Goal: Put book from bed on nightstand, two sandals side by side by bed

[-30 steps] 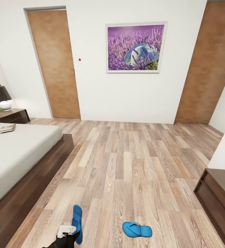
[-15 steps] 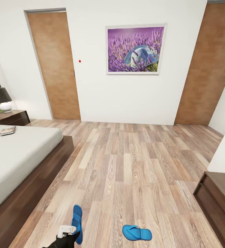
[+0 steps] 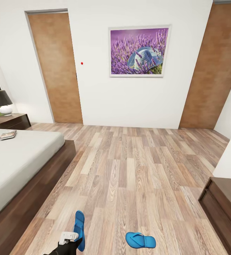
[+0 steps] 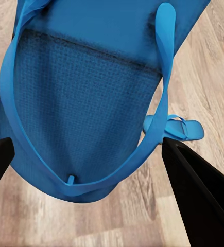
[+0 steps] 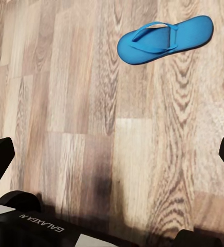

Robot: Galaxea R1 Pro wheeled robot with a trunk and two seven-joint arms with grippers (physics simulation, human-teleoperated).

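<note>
Blue sandal (image 4: 86, 103) in left fingers (image 4: 194, 190), plank floor (image 3: 136, 170)

Bedroom evenly, brightly lit; soft diffuse light, no visible source. White wall (image 3: 129, 99) clean, no glare. Plank floor (image 3: 129, 170) sharp, only faint shadows. Head view wide-angle: door (image 3: 214, 67) edges lean outward near frame sides. Left wrist view: held sandal (image 4: 86, 103) very close, strap area soft and blurred. Right wrist view: dark soft shadow on floor near robot base (image 5: 34, 221).

Head high; wrists close over sandal (image 5: 165, 39)
</note>
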